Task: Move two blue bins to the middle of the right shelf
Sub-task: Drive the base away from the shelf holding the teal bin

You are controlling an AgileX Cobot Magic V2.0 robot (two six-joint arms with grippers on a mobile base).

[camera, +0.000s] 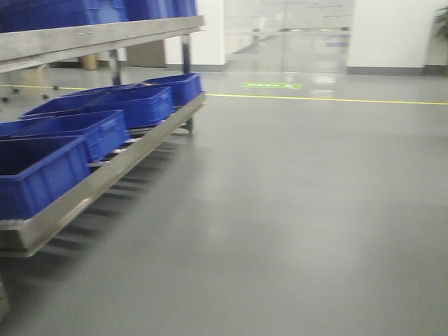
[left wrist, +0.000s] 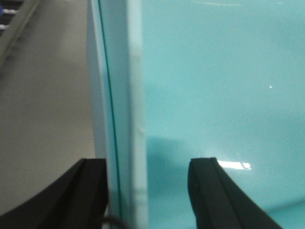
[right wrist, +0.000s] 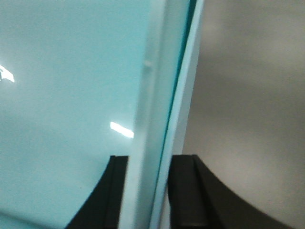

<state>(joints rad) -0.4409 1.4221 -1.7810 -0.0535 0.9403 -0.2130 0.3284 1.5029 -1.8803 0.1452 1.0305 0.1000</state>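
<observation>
Far left: steel rack [camera: 105, 176] loaded with dark-blue bins [camera: 133, 105]; bare floor [camera: 294, 210] to its right. Target tier not identifiable here.

Left gripper [left wrist: 147, 163]: straddles the left wall of a pale blue bin [left wrist: 214, 71], jaws wide, inner finger apart from the wall.

Right gripper [right wrist: 151, 158]: narrow, clamped on the right rim.

Judgement: bin carried off the floor, mid-transit. Nothing shelved yet. Cannot tell if a second is nested.

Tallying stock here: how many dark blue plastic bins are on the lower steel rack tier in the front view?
4 dark blue plastic bins in a row on the steel tier: nearest, second, third, farthest. Blur may hide others.
</observation>
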